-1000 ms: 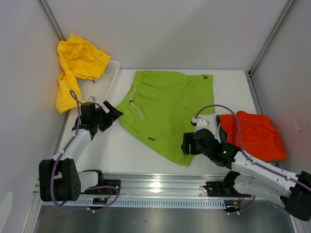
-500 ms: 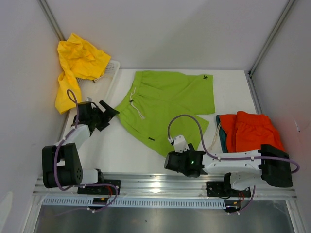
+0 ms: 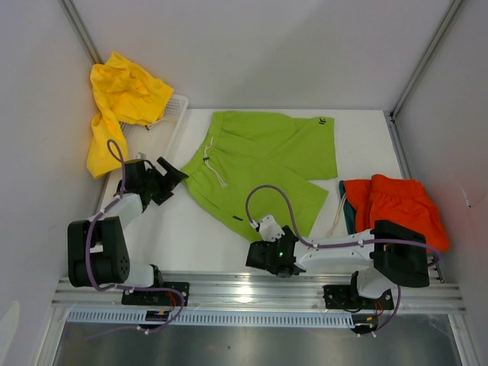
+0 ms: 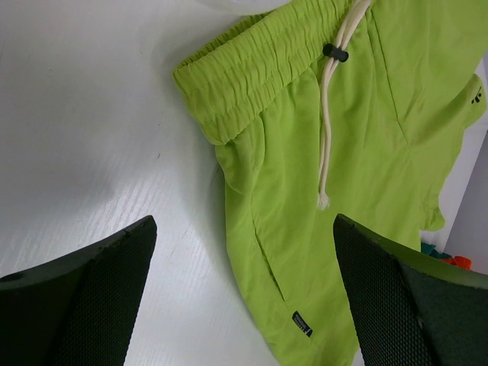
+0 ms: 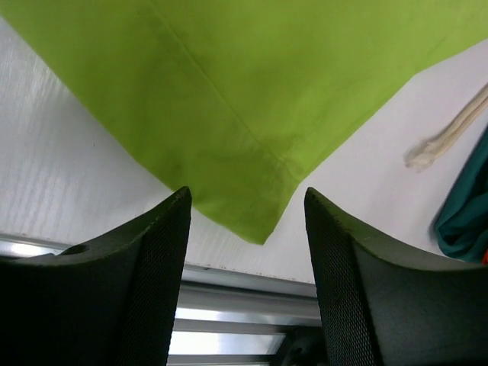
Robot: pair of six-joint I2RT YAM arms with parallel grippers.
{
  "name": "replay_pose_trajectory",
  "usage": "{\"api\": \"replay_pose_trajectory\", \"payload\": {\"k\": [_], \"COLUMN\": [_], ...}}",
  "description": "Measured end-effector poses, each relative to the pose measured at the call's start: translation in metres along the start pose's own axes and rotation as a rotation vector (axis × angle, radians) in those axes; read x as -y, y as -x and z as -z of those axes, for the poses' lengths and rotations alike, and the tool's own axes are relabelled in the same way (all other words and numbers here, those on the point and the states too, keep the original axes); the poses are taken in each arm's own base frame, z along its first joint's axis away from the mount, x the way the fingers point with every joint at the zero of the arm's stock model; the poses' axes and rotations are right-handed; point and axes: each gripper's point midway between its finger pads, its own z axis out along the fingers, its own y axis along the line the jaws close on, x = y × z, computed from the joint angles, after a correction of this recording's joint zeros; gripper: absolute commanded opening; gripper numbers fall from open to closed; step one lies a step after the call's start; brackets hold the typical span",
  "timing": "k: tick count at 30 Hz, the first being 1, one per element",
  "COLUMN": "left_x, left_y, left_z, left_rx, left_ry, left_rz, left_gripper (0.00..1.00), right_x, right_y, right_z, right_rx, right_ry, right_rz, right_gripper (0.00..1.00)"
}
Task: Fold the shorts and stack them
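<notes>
**Lime green shorts spread flat, both claws empty**

The middle of the white worktop [image 3: 194, 229] is covered by the lime green shorts [image 3: 267, 164], which are spread flat with the waistband toward the left edge. The yellow shorts [image 3: 122, 99] are draped over the white basket [image 3: 175, 107] at the far left corner. The orange-red shorts [image 3: 400, 210] are laid on the dark teal shorts [image 3: 348, 215] at the right edge. The left gripper [image 4: 242, 229] is held wide apart beside the waistband, with nothing gripped. The right gripper [image 5: 248, 202] is held partly apart over the near hem corner, which is not clamped.
</notes>
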Motion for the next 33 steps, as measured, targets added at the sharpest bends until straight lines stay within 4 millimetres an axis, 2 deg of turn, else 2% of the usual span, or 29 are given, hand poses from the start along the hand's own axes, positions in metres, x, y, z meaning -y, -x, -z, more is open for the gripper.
{"api": "replay_pose_trajectory", "payload": {"k": [2,3,6,11,14,22,28,33], "left_x": [-0.001,-0.002,-0.003,-0.002,-0.002,-0.003,-0.002,-0.001], "left_y": [-0.001,-0.001,-0.001,-0.001,-0.001,-0.001,0.000,0.002], "left_z": [-0.002,-0.003,-0.005,-0.005,-0.006,-0.007,-0.007,-0.008], "left_rx": [-0.004,-0.007,-0.009,-0.005,-0.007,-0.009,-0.007,-0.003], "left_ry": [0.001,0.001,0.002,-0.001,0.000,0.002,0.000,-0.003], "left_rz": [0.001,0.002,0.003,0.008,0.009,0.010,0.009,0.007], "left_gripper": [0.99,0.99,0.99,0.99,0.99,0.99,0.99,0.99], "right_x": [-0.001,-0.001,-0.006,-0.016,-0.019,-0.026,-0.033,-0.042], "right_y": [0.002,0.003,0.002,-0.008,-0.008,-0.011,-0.013,-0.016], "right_z": [-0.003,-0.005,-0.006,-0.010,-0.006,0.001,0.003,0.004], "right_rx": [-0.011,-0.019,-0.034,-0.070,-0.060,-0.062,-0.067,-0.079], "right_ry": [0.016,0.025,0.054,0.074,0.079,0.134,0.154,0.199], "right_rz": [-0.004,-0.008,0.005,0.054,0.077,0.067,0.077,0.064], "right_gripper": [0.55,0.49,0.42,0.47,0.55,0.56,0.44,0.23]}}
